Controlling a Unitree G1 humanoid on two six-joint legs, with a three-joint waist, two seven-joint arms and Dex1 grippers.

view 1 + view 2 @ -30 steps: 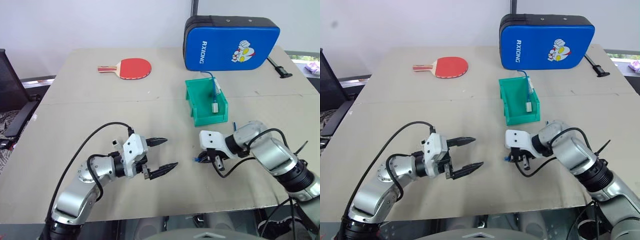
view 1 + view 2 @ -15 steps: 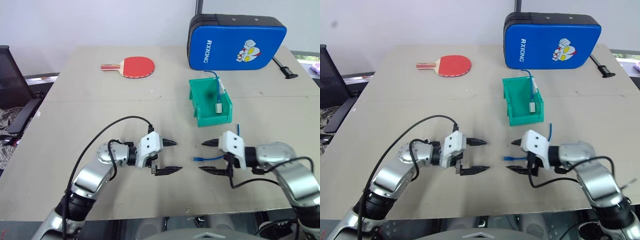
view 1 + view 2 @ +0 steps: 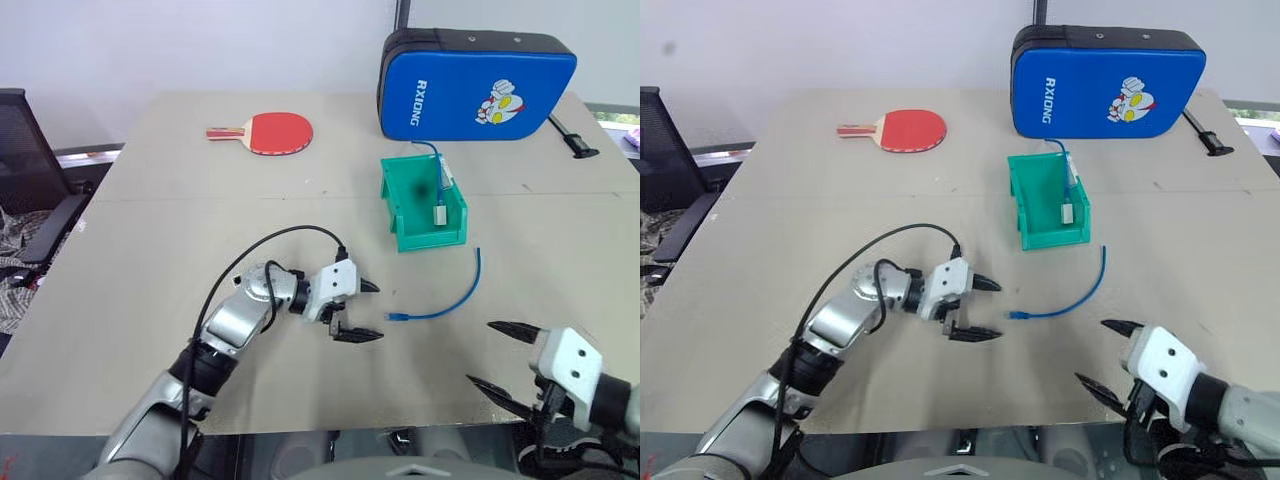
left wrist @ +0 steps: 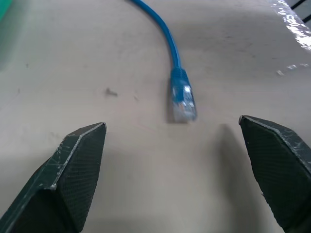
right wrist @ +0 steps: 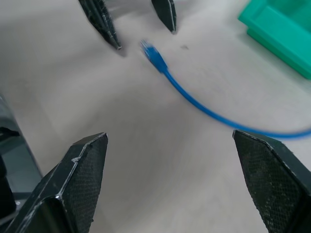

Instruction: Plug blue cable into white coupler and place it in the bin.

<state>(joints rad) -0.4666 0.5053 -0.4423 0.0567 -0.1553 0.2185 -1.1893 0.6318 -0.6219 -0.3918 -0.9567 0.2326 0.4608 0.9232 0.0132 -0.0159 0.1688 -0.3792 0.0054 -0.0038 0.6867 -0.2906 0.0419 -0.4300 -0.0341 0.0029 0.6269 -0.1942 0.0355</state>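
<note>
1 blue cable (image 3: 445, 300) on the table (image 3: 180, 250), 1 bin (image 3: 400, 215), 1 paddle (image 3: 265, 132).

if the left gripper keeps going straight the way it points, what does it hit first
Most likely the near plug end of the blue cable, which lies on the table between the open fingers of the left gripper. Depth is hard to judge; it might meet the tabletop first.

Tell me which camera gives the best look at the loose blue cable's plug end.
The left wrist view: the blue cable plug lies close and sharp between open fingers. The right wrist view shows it blurred; the head views show the whole cable curving on the table.
</note>
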